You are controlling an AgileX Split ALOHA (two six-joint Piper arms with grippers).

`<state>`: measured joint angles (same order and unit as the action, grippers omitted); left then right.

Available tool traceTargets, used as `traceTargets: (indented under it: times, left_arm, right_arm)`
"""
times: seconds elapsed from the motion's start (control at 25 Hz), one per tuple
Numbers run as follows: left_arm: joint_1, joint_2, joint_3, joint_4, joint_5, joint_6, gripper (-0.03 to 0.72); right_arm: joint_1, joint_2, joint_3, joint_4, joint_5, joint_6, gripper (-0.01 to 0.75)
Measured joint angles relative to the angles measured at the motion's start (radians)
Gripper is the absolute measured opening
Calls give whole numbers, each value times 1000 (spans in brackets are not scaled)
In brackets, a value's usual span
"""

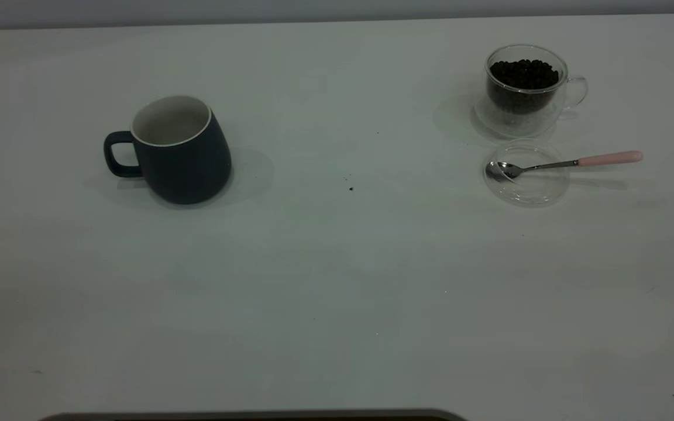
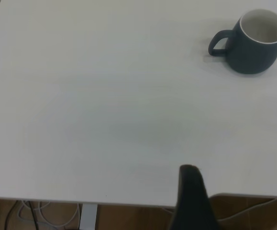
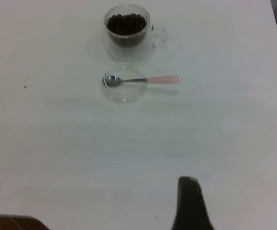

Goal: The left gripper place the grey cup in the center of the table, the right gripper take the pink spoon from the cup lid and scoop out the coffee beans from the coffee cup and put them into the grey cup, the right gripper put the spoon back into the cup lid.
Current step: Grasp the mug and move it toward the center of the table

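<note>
The mug (image 1: 182,153) stands upright at the left of the exterior view, a little above mid-height, its loop handle pointing to the frame's left and its white inside bare; in the left wrist view it (image 2: 255,42) sits in the upper right corner, well apart from the one dark finger of the left hand (image 2: 192,201) that pokes up at the bottom edge. Only that single finger shows, cut off by the frame, so whether the left hand is spread or clenched cannot be told, and it grasps nothing visible. The right hand (image 3: 191,203) is likewise just one dark finger at the bottom of its own view, far from everything, its state just as unclear. At the upper right of the exterior view stands the glass cup (image 1: 525,90), handle to the right, nearly full of coffee beans (image 1: 524,73). Just below it lies the clear lid (image 1: 527,174), its rim faint and hard to trace against the white counter (image 1: 337,280). The spoon (image 1: 565,164) rests with its metal bowl inside the lid and its pink handle reaching out past the rim to the right. A few dark specks (image 1: 351,188) dot the counter near the middle. No writing or labels can be read.
</note>
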<state>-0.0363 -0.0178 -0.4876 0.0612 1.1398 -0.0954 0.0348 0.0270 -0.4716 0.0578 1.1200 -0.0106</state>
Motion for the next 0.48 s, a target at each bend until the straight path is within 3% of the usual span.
traceTargets:
  times: [0.32,0.48]
  left_arm:
    - [0,88,-17,-22,24,-2,567]
    - [0,296,-34,-22,-84,-2,567]
  right_arm:
    - [0,0,0,0,0,0,557]
    - [0,0,0,0,0,0,557]
